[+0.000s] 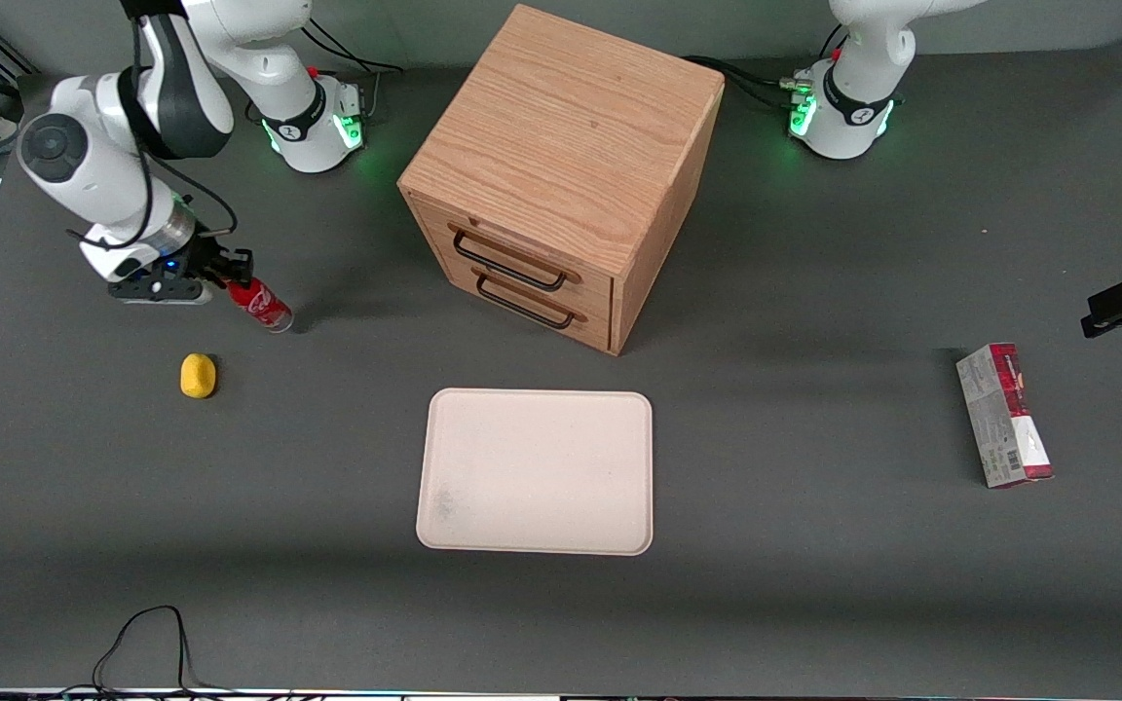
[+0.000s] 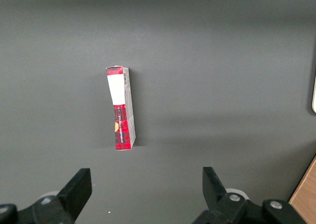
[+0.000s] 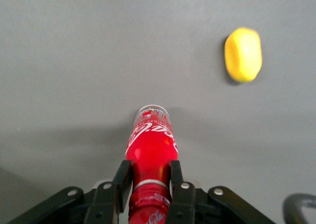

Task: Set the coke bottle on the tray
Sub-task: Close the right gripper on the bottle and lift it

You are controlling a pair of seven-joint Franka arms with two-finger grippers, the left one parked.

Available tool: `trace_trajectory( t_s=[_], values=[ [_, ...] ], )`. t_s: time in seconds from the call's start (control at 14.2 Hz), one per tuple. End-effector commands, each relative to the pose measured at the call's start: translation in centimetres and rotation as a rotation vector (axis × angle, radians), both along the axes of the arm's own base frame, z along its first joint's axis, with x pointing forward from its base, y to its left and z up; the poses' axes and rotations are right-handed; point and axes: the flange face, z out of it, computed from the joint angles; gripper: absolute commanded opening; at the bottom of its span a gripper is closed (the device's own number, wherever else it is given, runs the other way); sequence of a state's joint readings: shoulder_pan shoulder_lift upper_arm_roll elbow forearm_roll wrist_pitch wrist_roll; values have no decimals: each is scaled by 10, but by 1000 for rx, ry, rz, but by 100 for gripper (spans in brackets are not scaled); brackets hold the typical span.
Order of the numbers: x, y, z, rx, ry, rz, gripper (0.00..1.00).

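The coke bottle [image 1: 264,305] is a slim red bottle with a white script logo and a clear base. It is tilted, base down near the table, toward the working arm's end. My right gripper [image 1: 235,276] is shut on its neck just below the cap. In the right wrist view the fingers [image 3: 123,177] press on both sides of the neck of the bottle [image 3: 150,140], and the gripper [image 3: 149,169] holds it base outward. The cream-white tray [image 1: 444,467] lies flat and bare, nearer the front camera, toward the table's middle.
A yellow lemon [image 1: 198,375] lies on the table close to the bottle, nearer the front camera; it also shows in the right wrist view [image 3: 243,54]. A wooden drawer cabinet [image 1: 561,146] stands above the tray. A red-and-grey carton [image 1: 1004,414] lies toward the parked arm's end.
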State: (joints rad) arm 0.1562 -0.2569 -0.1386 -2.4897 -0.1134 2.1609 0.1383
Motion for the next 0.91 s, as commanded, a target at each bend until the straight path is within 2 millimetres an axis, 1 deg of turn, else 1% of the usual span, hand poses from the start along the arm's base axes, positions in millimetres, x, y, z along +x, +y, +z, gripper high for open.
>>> trace_trajectory(
  t_s=[0.0, 0.14, 0.21, 0.28, 0.42, 0.49, 0.56, 0.63, 0.77, 0.84],
  values=[
    [64, 16, 60, -48, 56, 27, 0],
    [108, 26, 112, -62, 79, 49, 0],
    [128, 26, 140, -58, 69, 47, 0],
    [142, 26, 164, -53, 50, 37, 0],
    [167, 30, 199, -36, -5, 33, 0],
    [178, 38, 211, -18, -39, 39, 0],
    [187, 53, 222, -7, -70, 58, 0],
    [196, 66, 229, 6, -88, 78, 0],
    [207, 104, 238, 40, -99, 136, 0],
    [213, 114, 242, 56, -114, 130, 0]
  ],
)
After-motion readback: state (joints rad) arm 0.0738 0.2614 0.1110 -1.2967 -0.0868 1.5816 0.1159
